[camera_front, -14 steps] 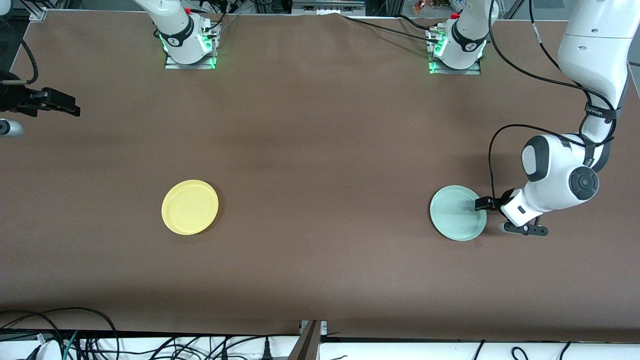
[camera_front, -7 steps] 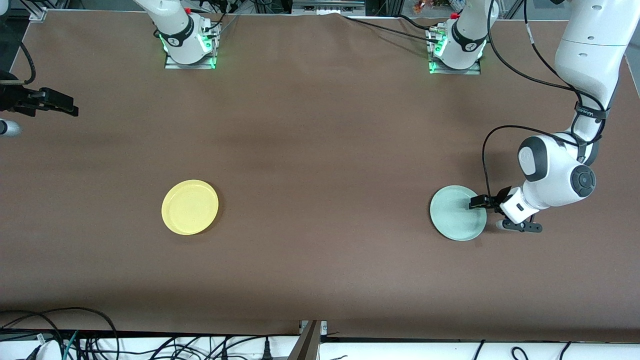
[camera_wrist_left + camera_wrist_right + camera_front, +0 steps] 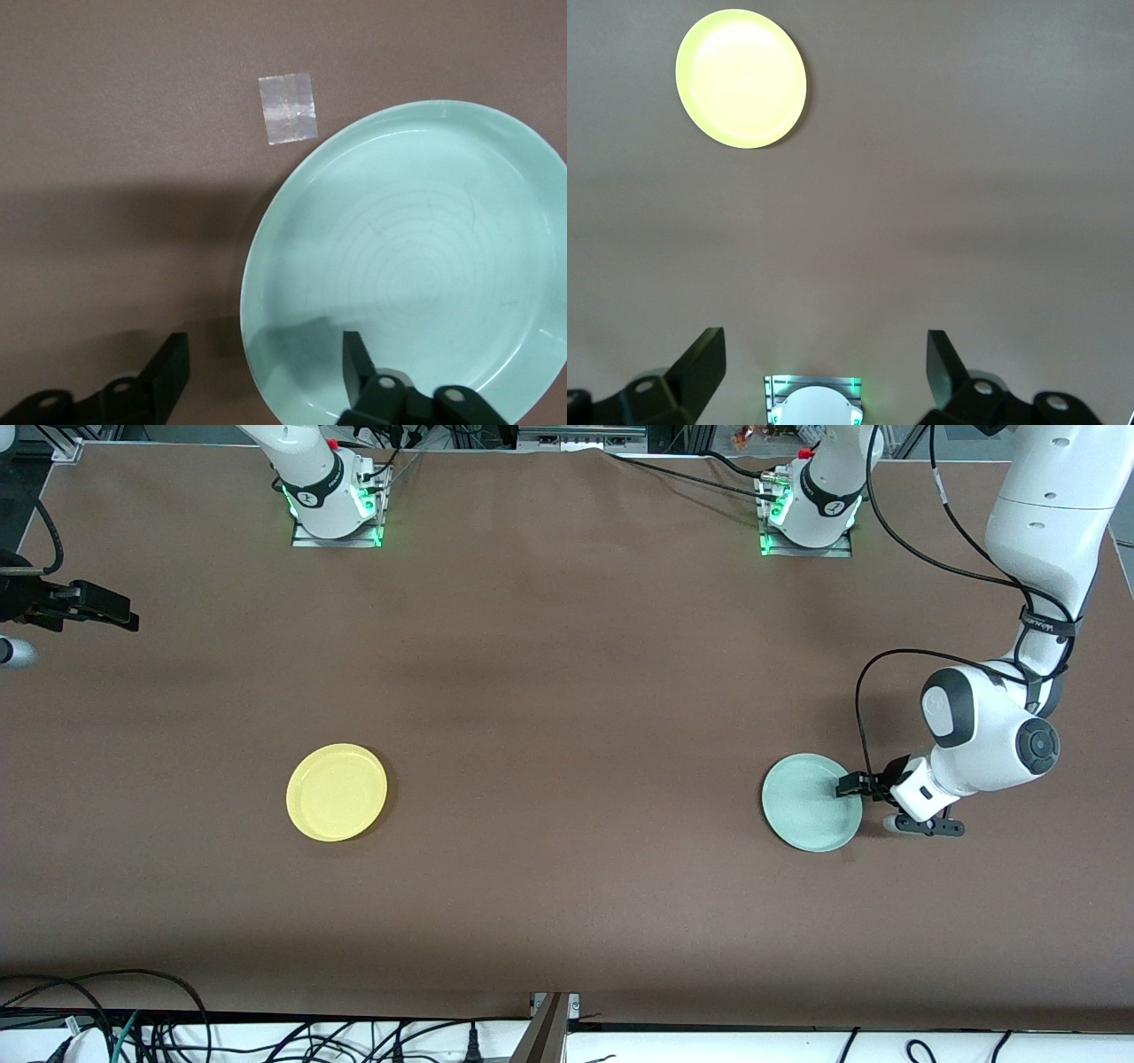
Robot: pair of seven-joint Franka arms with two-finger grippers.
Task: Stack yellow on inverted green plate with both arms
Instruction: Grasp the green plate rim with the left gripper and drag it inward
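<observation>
The left gripper [image 3: 266, 372] straddles the rim of the round pale mint-green plastic plate [image 3: 811, 802], fingers [image 3: 357, 361] apart, one over its hollow and one outside (nothing clamped). If they shut too high, the shallow rim may slip out and skid across the brown surface [image 3: 567, 691]. The round bright-yellow plastic plate [image 3: 337, 792] lies well apart toward the right arm's end, where the right gripper [image 3: 824, 372] waits, fingers apart

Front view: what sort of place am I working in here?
Probably a robotics lab bench: a brown-covered table with arm bases bolted along one edge, loose cables along the edge nearest the camera, and only a yellow plate and a green plate as props.
</observation>
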